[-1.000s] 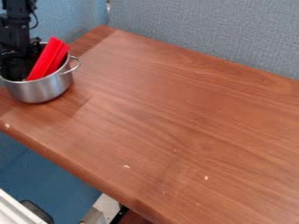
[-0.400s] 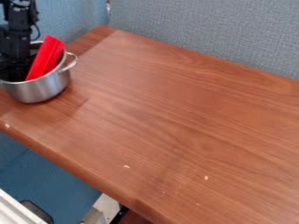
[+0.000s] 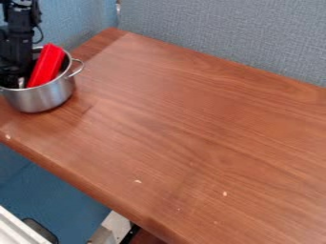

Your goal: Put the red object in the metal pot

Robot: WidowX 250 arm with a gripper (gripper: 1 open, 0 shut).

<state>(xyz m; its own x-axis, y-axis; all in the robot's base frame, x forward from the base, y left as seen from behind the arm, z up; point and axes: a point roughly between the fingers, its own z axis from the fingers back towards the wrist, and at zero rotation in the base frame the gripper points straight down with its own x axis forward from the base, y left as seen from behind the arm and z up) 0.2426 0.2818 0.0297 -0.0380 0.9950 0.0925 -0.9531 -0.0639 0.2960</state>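
Note:
The metal pot [image 3: 46, 92] stands at the table's far left corner, small, round and shiny. The red object [image 3: 50, 65] is inside it, leaning up against the far right rim with its upper end sticking out above the pot. My black gripper [image 3: 13, 69] hangs straight down over the pot's left side, its lower end reaching inside next to the red object. The fingers are dark and partly cut off by the left edge of the view. I cannot make out how the jaws stand or whether they touch the red object.
The wooden table [image 3: 192, 124] stretches out to the right of the pot. Its front edge [image 3: 71, 176] drops off to a blue floor. A grey-blue wall [image 3: 230, 33] runs along the back.
The red object has shifted slightly left and stands a little steeper in the pot. The gripper has barely moved.

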